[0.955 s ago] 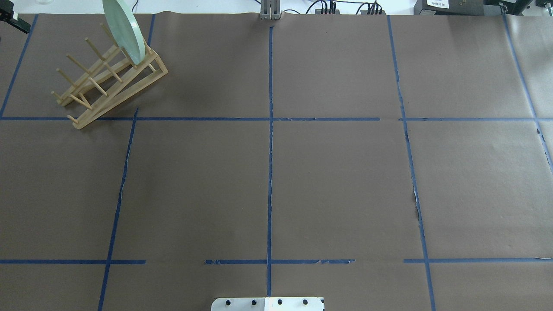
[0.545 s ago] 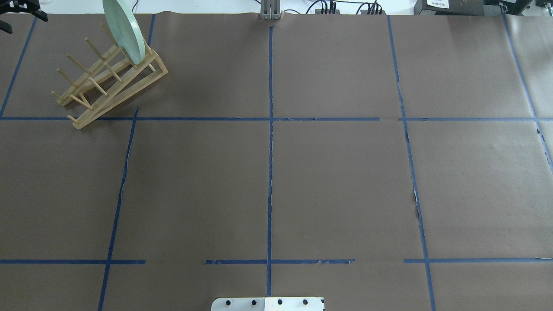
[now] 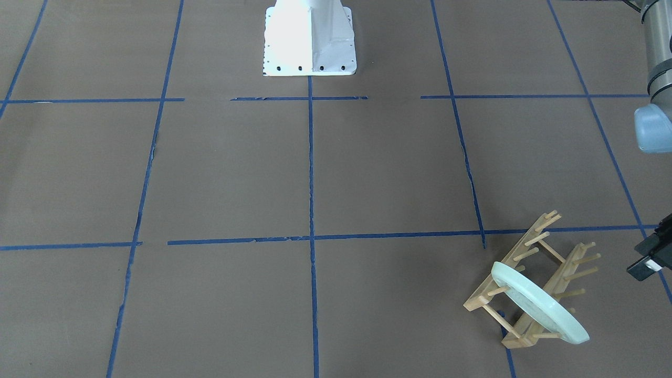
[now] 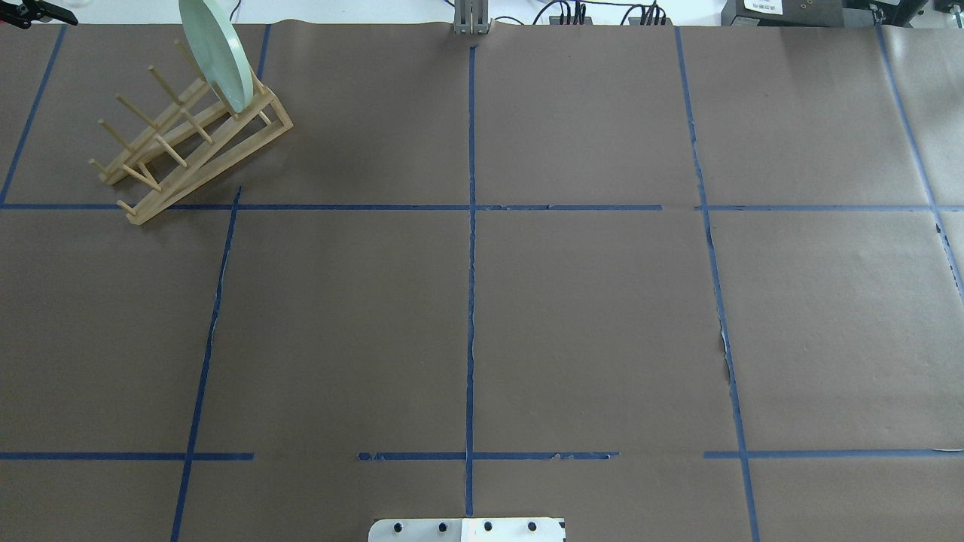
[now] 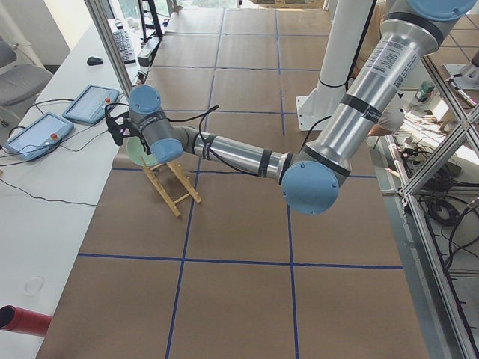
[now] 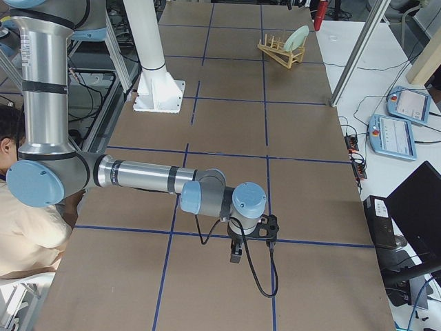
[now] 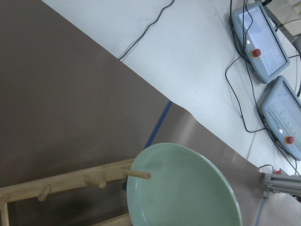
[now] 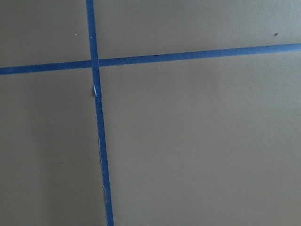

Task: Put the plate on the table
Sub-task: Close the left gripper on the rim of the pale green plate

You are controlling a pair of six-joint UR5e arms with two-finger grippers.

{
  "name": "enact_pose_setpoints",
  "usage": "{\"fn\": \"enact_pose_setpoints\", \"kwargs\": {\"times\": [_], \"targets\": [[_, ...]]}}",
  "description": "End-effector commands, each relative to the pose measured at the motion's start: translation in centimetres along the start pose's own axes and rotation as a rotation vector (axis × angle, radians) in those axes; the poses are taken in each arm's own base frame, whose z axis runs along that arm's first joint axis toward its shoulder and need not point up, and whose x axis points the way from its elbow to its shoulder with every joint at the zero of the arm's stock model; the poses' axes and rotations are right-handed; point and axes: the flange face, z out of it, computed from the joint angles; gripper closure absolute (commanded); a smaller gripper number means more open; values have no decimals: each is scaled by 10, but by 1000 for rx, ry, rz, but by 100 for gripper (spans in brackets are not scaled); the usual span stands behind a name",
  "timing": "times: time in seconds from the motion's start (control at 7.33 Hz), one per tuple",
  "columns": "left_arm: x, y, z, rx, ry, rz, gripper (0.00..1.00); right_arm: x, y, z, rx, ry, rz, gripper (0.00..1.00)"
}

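The pale mint-green plate (image 4: 215,53) stands on edge in the far end of the light wooden peg rack (image 4: 188,143), at the far left of the brown table (image 4: 602,316). The plate also shows in the front-facing view (image 3: 538,303) and fills the lower part of the left wrist view (image 7: 183,193). My left gripper (image 4: 41,11) is only a dark sliver at the top left corner, to the left of the plate and apart from it; it is open. My right gripper (image 6: 251,241) hangs low over bare table far from the rack; it is open.
The white robot base (image 4: 467,529) stands at the near middle edge. Beyond the table's far edge is a white bench with two teach pendants (image 7: 261,44) and cables. A red cylinder (image 5: 22,320) lies on that bench. A person sits beside the robot (image 6: 21,227).
In the overhead view the left gripper has shifted from beside the rack's far left towards the table's far edge. Plate and rack have not moved.
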Motion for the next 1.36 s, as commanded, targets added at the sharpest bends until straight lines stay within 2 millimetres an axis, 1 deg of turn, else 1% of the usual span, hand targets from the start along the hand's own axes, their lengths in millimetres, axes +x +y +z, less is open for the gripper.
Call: {"fn": "enact_pose_setpoints", "kwargs": {"times": [0.0, 0.14, 0.27, 0.41, 0.55, 0.68, 0.82, 0.95, 1.09, 1.23], "targets": [[16, -14, 11, 29, 29, -47, 2, 0, 0, 0, 1, 0, 0, 0], [35, -21, 29, 25, 16, -82, 2, 0, 0, 0, 1, 0, 0, 0], [42, -7, 56, -7, -2, -78, 2, 0, 0, 0, 1, 0, 0, 0], [41, 13, 82, -44, -22, -70, 2, 0, 0, 0, 1, 0, 0, 0], [49, 24, 91, -61, -23, -64, 2, 0, 0, 0, 1, 0, 0, 0], [49, 28, 98, -68, -29, -63, 12, 0, 0, 0, 1, 0, 0, 0], [55, 29, 100, -71, -28, -60, 28, 0, 0, 0, 1, 0, 0, 0], [57, 30, 100, -71, -27, -60, 42, 0, 0, 0, 1, 0, 0, 0], [59, 30, 100, -72, -24, -58, 60, 0, 0, 0, 1, 0, 0, 0], [60, 30, 100, -73, -24, -69, 87, 0, 0, 0, 1, 0, 0, 0]]}}
